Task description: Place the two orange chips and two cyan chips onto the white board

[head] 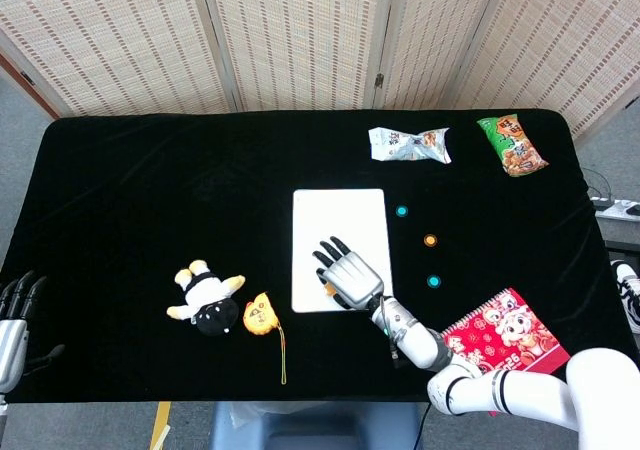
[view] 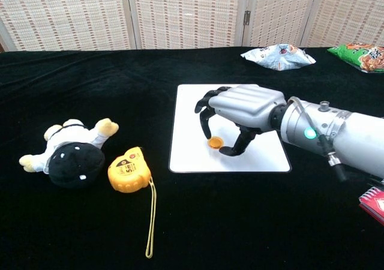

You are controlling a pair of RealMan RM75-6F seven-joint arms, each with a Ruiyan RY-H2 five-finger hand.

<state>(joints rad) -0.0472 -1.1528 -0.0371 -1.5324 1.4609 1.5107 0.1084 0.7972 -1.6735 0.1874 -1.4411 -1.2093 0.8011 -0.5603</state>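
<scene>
Chest view shows the right hand (view: pixel 237 111) pinching an orange chip (view: pixel 215 142) just above the white board (view: pixel 198 111). Small, flat and likely light and slick, it seems best pinched by its rim.

The board (head: pixel 338 232) lies at the table's centre. The right hand (view: pixel 243 105) is over its near half, with one chip (view: pixel 215 142) beneath the fingers. Three chips (head: pixel 430 241) lie in a line right of the board. The calendar (head: pixel 503 343) lies near right. Two snack bags (head: pixel 408 144) lie behind. The plush (head: pixel 205 296) and tape measure (head: pixel 258 315) lie left of the board. The left hand (head: pixel 12 320) is at the near left edge.
</scene>
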